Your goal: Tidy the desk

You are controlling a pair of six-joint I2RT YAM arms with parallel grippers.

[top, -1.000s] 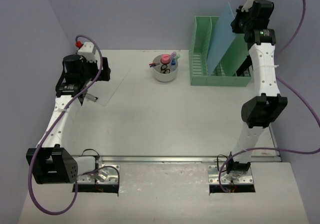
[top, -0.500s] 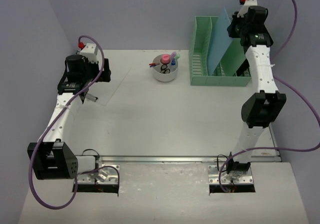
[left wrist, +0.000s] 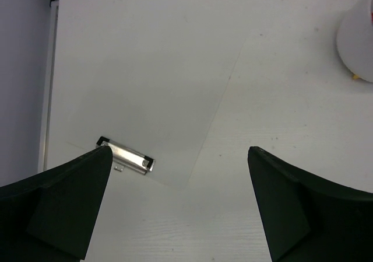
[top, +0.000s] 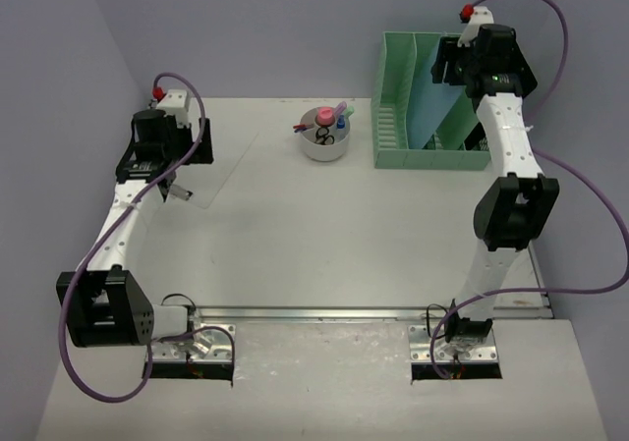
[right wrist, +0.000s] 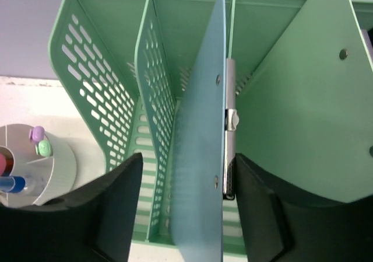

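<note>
1. While both arms reach over the far half of the desk point(top: 324, 245), nothing is gripped by either of them.
2. This desk is a flat off-white top that fills the middle of the scene, with a metal rail point(top: 324, 313) along its near edge and lavender walls point(top: 246, 28) around it.
3. At far left the left end effector point(left wrist: 179, 150) hovers with its jaws spread wide over a clear clipboard point(left wrist: 145, 87) that lies flat on the desk. The board's metal clip point(left wrist: 127, 157) sits just beside the left fingertip point(left wrist: 87, 180) in the wrist view, and neither fingertip touches the board.
4. At far right stands a mint-green slotted file rack point(right wrist: 99, 69), upright and open at the top.
5. A blue clipboard point(right wrist: 201, 98) stands on edge in the rack's second compartment from the left, tilted slightly, with a green clipboard point(right wrist: 297, 116) to its right. Which compartment the green one is in I cannot tell.
6. The right end effector point(right wrist: 187, 157) hangs above the rack with its jaws parted on either side of the blue clipboard's top edge. A gap shows on the left side, while the right finger point(right wrist: 262, 215) is very close to the clip — contact there cannot be judged.
7. Between the two arms, near the far edge and just left of the rack, a round white pen holder point(top: 322, 149) stands with pens and small coloured items in it.
</note>
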